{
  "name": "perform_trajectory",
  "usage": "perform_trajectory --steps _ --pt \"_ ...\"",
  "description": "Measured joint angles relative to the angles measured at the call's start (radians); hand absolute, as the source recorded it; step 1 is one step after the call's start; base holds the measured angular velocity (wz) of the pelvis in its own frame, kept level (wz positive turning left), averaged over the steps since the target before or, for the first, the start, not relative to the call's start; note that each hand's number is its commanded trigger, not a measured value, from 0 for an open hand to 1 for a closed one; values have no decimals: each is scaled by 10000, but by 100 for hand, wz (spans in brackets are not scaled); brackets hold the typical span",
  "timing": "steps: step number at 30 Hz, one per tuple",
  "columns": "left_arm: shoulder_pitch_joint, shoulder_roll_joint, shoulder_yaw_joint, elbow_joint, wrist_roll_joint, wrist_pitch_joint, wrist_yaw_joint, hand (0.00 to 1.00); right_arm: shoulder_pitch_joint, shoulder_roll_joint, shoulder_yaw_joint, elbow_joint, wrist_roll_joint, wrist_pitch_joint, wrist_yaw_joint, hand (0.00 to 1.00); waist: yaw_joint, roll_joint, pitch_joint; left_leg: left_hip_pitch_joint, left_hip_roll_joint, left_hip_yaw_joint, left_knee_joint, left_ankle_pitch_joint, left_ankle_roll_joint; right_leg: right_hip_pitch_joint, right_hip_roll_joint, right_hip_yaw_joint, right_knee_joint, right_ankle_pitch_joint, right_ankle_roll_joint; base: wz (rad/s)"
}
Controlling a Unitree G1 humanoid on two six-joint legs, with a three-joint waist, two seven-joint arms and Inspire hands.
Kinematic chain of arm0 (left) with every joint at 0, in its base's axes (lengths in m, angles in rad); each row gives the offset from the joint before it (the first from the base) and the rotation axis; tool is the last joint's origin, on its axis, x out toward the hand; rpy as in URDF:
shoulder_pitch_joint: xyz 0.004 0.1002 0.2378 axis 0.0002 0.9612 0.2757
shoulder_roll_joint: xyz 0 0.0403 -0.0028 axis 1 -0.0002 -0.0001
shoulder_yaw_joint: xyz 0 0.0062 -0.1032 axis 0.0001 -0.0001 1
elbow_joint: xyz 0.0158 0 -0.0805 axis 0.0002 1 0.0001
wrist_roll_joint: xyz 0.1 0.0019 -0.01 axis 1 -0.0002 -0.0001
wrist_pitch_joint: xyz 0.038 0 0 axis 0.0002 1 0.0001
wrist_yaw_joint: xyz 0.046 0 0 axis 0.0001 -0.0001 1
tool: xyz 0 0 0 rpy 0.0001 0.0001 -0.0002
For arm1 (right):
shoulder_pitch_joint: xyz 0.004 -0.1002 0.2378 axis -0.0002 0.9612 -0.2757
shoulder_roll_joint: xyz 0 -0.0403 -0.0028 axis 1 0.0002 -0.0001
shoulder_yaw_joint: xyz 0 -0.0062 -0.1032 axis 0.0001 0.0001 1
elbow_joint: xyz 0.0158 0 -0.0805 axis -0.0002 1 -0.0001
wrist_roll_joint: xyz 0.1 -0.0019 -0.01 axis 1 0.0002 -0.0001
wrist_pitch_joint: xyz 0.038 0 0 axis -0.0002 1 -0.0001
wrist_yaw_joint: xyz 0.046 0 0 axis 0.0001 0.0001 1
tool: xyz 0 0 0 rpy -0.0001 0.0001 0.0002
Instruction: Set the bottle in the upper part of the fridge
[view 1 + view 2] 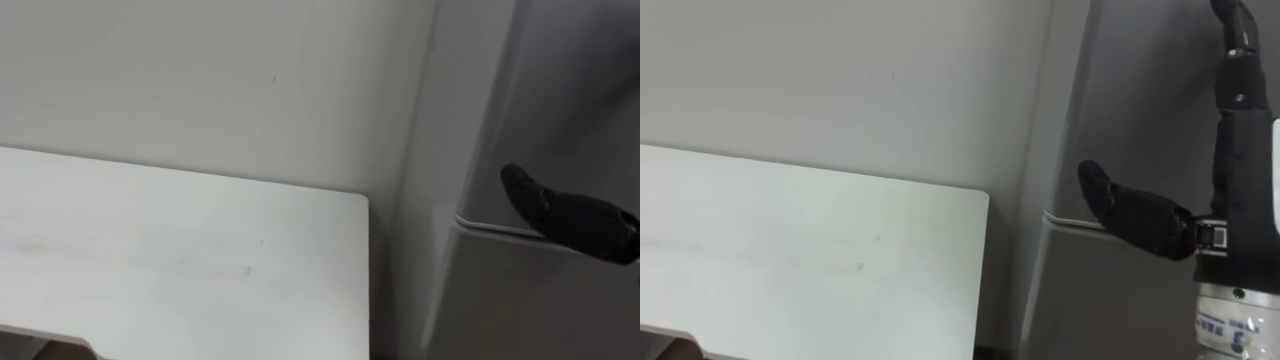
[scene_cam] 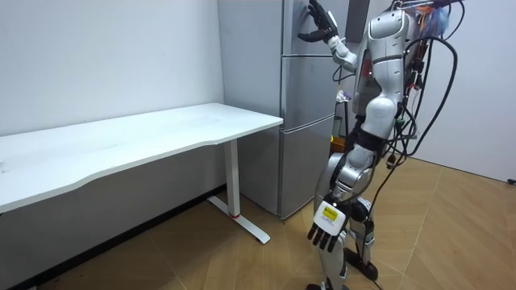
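I stand facing a tall grey fridge (image 2: 310, 121) with three doors, one above another, all closed. My right hand (image 1: 1230, 190) is raised against the upper door, open, its fingers (image 1: 1240, 60) pointing straight up along the door. Its thumb (image 1: 1105, 195) reaches sideways just above the seam between the upper two doors. The same right hand (image 2: 318, 24) sits high on the fridge front in the room view. My left hand (image 2: 326, 228) hangs open at my side, holding nothing.
A white desk (image 1: 180, 260) stands against the wall to the left of the fridge, with a narrow gap between its right edge and the fridge side. In the room view a wooden floor (image 2: 451, 234) lies behind me.
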Motion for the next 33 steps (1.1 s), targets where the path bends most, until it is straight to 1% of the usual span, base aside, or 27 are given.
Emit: perform_trajectory --steps 2,5,7,10,13,16,19,23,26,28,31,33 --pt "34 11 0 -85 -13 32 -1 0 -20 0 0 163 -161 -14 -102 0 12 17 -1 4 -5 -46 18 3 -1 25 0 -17 1 0 0 4" --pt "-46 21 0 -90 -17 170 -2 0 -81 -53 36 527 -568 6 -356 0 104 46 -8 27 -6 -51 -1 14 -10 50 1 -21 10 0 0 0" --pt "-87 12 0 -88 -10 350 -5 0 -233 -52 134 1093 -1357 -10 -673 0 192 63 -12 66 -7 -55 -14 35 -12 80 0 -15 18 3 -5 0" --pt "-68 9 -31 -75 -15 474 -12 0 -558 -53 232 1842 -2202 -22 -893 0 185 85 1 140 -7 -58 -13 62 -8 166 0 -22 17 16 -26 0" --pt "-120 12 -76 -75 -16 536 -22 0 -810 -53 250 2383 -2639 -18 -946 0 185 93 -1 136 -7 -85 -3 104 3 183 1 -25 12 34 -55 0" --pt "-160 15 -192 -75 -9 540 -36 0 -986 -53 267 2709 -2748 29 -947 0 217 94 -1 127 -14 -108 -5 161 19 183 3 -14 -6 49 -71 0" --pt "-165 15 -215 -88 -13 553 -50 0 -1008 -53 282 2728 -2749 197 -981 0 251 96 -7 91 -27 -138 -15 212 41 183 12 -27 -143 89 -49 3" --pt "-191 34 -366 -108 -14 566 -50 0 -1009 -53 293 2726 -2674 193 -1082 0 231 97 -12 38 -50 -166 -12 226 58 169 9 -47 -168 125 -36 2" --pt "-125 33 -392 -292 -14 563 -48 0 -1008 -53 312 2664 -2504 160 -1097 0 228 128 -50 34 -55 -163 -5 229 61 172 11 -43 -151 146 -40 0" --pt "-44 38 -390 -476 -29 556 -46 0 -1008 -53 342 2657 -2491 156 -1097 0 226 193 -140 40 -67 -160 -8 229 63 173 3 -39 -156 148 -35 0" --pt "43 81 -384 -794 -44 523 -46 0 -997 -53 340 2551 -2211 64 -1100 0 168 232 -171 38 -67 -178 6 229 64 200 3 -63 -155 147 -34 0" --pt "68 96 -376 -939 -55 480 -46 0 -981 -59 339 2443 -1771 -27 -1101 0 140 235 -167 33 -70 -192 10 229 64 213 2 -79 -158 147 -34 2"
